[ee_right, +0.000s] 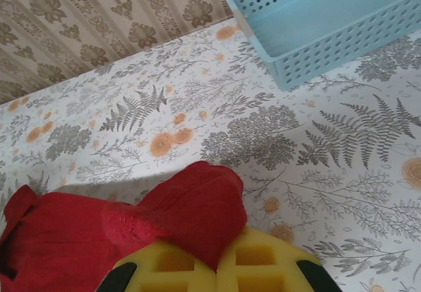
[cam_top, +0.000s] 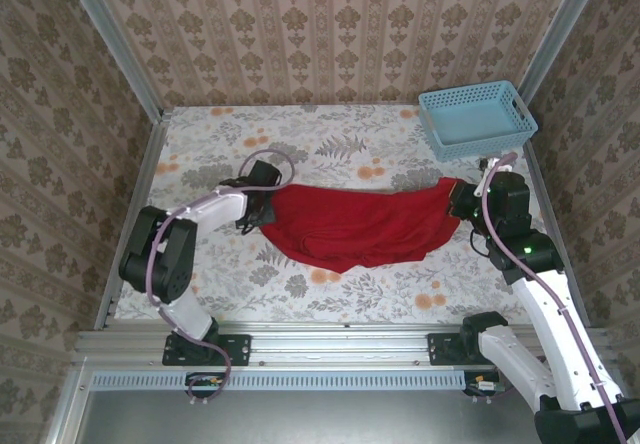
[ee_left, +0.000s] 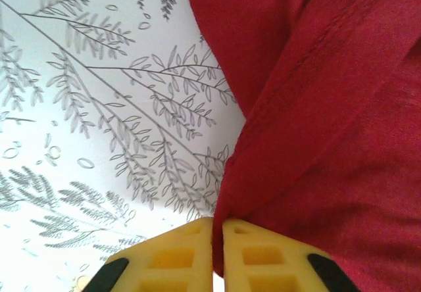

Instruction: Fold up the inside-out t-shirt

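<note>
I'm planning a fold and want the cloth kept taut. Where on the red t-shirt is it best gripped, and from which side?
The t-shirt lies as a long band across the table, tapering to bunched ends. Those ends are probably best to grip, each gripper coming low from its own side. The left gripper is shut on a seamed edge, the right gripper on a bunched tip.
</note>
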